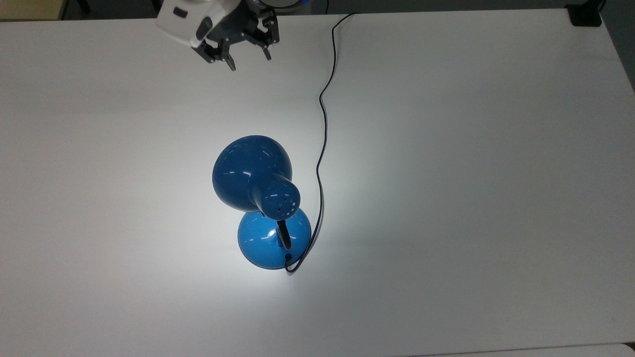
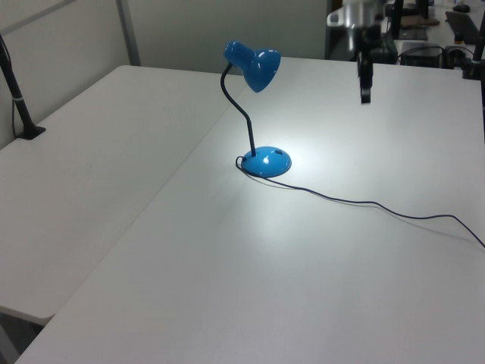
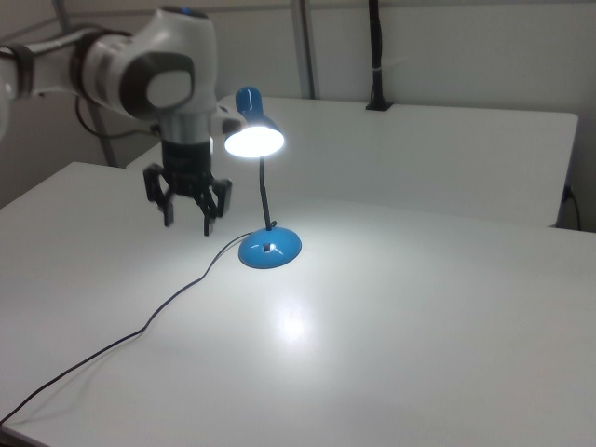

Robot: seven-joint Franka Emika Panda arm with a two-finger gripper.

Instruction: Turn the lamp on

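Note:
The blue lamp stands mid-table, and its shade (image 1: pixel 250 171) leans over the round base (image 1: pixel 263 245). It is lit: the bulb glows under the shade (image 3: pixel 253 140) and a bright patch lies on the table around the base (image 3: pixel 270 249). Its thin black cord (image 1: pixel 322 124) runs from the base to the top view's top edge. My gripper (image 1: pixel 248 58) hangs open and empty in the air, well away from the lamp, near the top view's top edge. In the right view the gripper (image 3: pixel 189 223) is to the left of the lamp. In the left view the gripper (image 2: pixel 365 95) is to the right of the shade (image 2: pixel 258 67).
The white table (image 1: pixel 471 198) is bare apart from the lamp and cord. A black clamp (image 1: pixel 585 15) sits at its corner at the top view's top right. A second table with a black post (image 2: pixel 19 106) stands at the left view's left.

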